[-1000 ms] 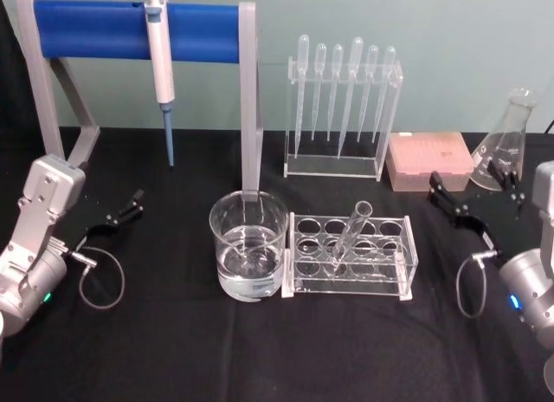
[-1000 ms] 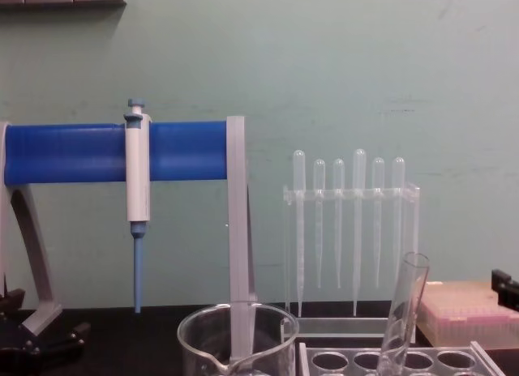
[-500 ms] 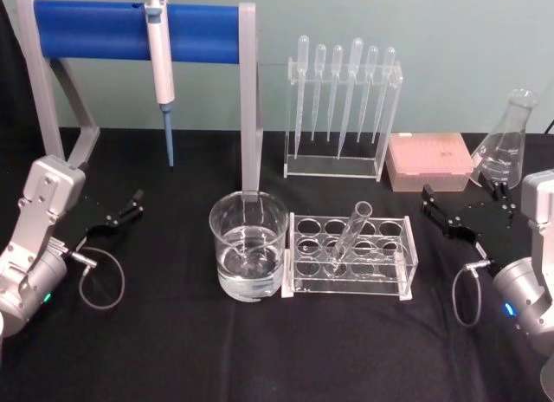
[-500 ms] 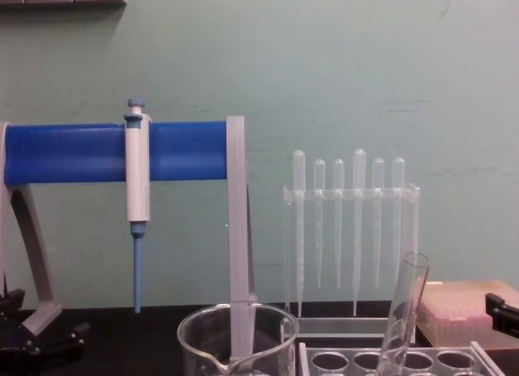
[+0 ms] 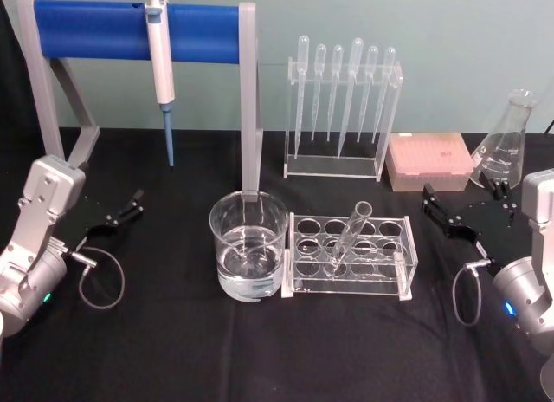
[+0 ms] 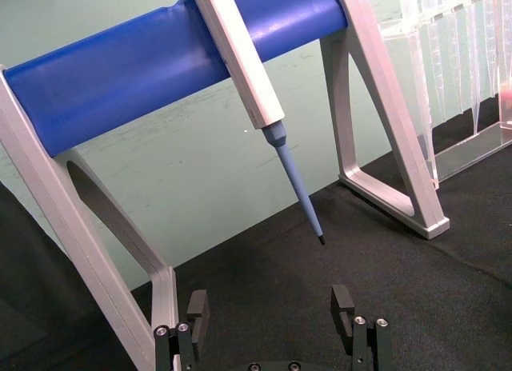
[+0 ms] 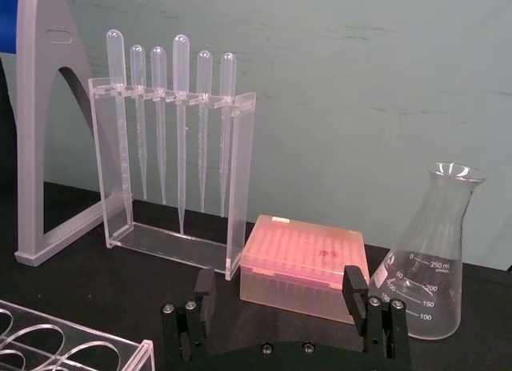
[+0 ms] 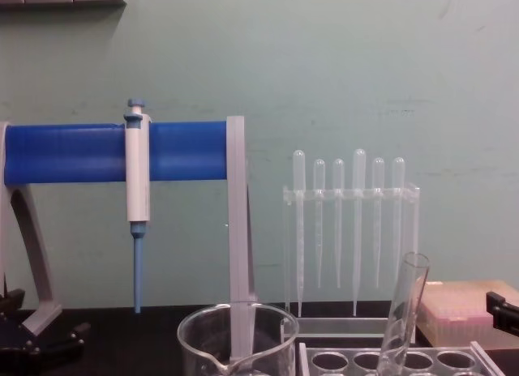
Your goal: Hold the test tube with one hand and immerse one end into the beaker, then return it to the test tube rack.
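Test tube leans in the clear rack, long axis tilted, open rim up and far-right, round end down. Beaker just left of rack, touching or nearly. Pipette stand behind; pink tip box and flask far right. Right gripper, fingers apart, empty, barely shifted since half a second ago. Left gripper parked left, fingers apart, unmoved.
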`<control>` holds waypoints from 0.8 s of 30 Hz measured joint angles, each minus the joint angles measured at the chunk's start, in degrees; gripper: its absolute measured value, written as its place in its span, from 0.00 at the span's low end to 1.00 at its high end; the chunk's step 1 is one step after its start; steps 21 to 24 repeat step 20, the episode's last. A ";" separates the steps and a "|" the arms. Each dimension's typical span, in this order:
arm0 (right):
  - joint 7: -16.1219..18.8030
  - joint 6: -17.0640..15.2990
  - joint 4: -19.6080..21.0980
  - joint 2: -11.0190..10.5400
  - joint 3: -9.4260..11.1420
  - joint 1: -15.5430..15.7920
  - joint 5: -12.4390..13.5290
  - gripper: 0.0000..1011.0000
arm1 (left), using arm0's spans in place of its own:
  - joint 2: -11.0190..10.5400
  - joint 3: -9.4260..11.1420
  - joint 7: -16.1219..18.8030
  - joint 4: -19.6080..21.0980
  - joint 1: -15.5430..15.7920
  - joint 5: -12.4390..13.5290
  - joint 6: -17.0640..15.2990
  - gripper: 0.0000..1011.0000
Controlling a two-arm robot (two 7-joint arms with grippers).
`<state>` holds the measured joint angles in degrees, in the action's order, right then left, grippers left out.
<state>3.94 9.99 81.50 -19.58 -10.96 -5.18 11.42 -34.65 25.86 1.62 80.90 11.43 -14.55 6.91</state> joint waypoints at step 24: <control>-0.17 -0.18 0.11 0.00 0.00 0.02 0.06 0.99 | 0.00 0.00 0.00 0.00 0.00 0.00 0.00 0.99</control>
